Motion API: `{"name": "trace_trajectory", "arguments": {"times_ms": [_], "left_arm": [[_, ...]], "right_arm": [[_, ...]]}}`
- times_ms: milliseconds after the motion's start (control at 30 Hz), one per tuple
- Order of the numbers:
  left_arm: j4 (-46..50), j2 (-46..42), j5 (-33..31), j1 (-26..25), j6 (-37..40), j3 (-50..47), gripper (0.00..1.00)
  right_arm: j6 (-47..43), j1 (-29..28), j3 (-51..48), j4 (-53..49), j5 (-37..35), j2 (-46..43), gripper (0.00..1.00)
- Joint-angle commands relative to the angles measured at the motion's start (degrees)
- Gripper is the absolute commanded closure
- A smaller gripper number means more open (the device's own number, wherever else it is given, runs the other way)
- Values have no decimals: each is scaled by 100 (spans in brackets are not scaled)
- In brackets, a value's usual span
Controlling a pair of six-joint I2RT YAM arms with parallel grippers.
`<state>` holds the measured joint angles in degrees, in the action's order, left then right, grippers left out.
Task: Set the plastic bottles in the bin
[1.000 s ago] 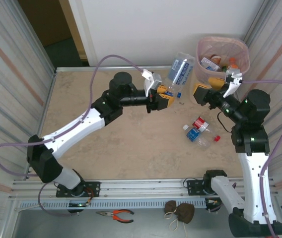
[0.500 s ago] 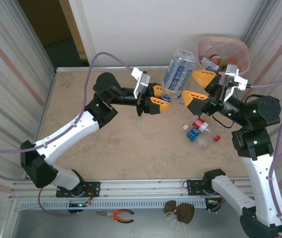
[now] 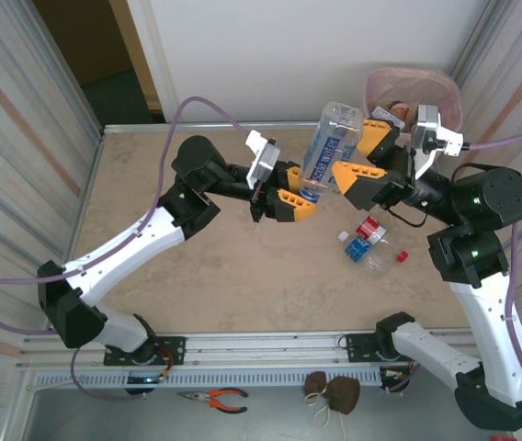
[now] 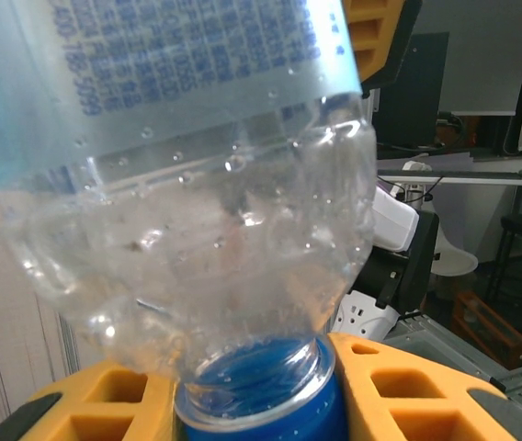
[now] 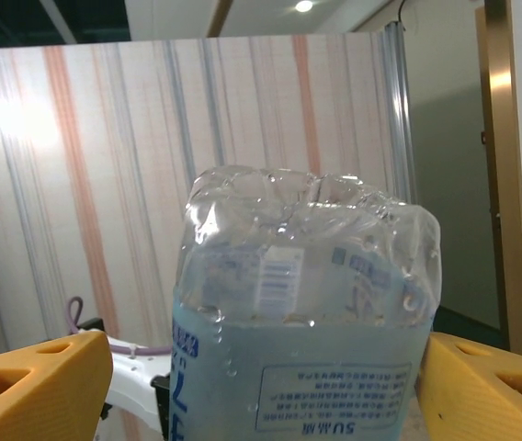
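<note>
A clear plastic bottle [image 3: 332, 147] with a blue label hangs neck-down above the table's far middle. My left gripper [image 3: 292, 190] is shut on its blue cap [image 4: 259, 390], yellow pads on both sides. My right gripper [image 3: 364, 158] stands open around the bottle's body [image 5: 305, 303]. Its right pad [image 5: 482, 390] is at the label, and a gap shows beside its left pad [image 5: 40, 386]. The pink-beige bin [image 3: 448, 99] stands at the far right behind the right gripper, with bottles inside. Two more bottles [image 3: 368, 241] lie on the table below the right gripper.
A red cap [image 3: 402, 256] is on one of the two bottles. Orange-handled pliers [image 3: 217, 397] and a brown pouch [image 3: 331, 390] sit below the table's near edge. Corrugated walls close in both sides.
The left arm has raised and tilted the bottle more upright. The right gripper has risen and turned to the bottle, open around its body.
</note>
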<state>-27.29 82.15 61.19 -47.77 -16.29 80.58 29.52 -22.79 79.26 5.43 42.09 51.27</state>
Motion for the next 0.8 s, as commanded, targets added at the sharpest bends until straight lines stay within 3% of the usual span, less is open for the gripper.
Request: {"name": "trace_trajectory", "arguments": {"times_ms": [0,233,600,767], "left_arm": [[-108,-172,163,-52,125,199,69],[-298,-112,226,-65,6,217,70],[-268,-110,201,-90,34,214,68],[-203,-160,76,-90,107,153,63]], "right_arm": [[-217,-46,184,-252,-424,-11,17],[-106,-73,151,76,448,94,22],[-156,-217,132,42,428,21,42],[-215,-238,140,-13,373,6,45]]}}
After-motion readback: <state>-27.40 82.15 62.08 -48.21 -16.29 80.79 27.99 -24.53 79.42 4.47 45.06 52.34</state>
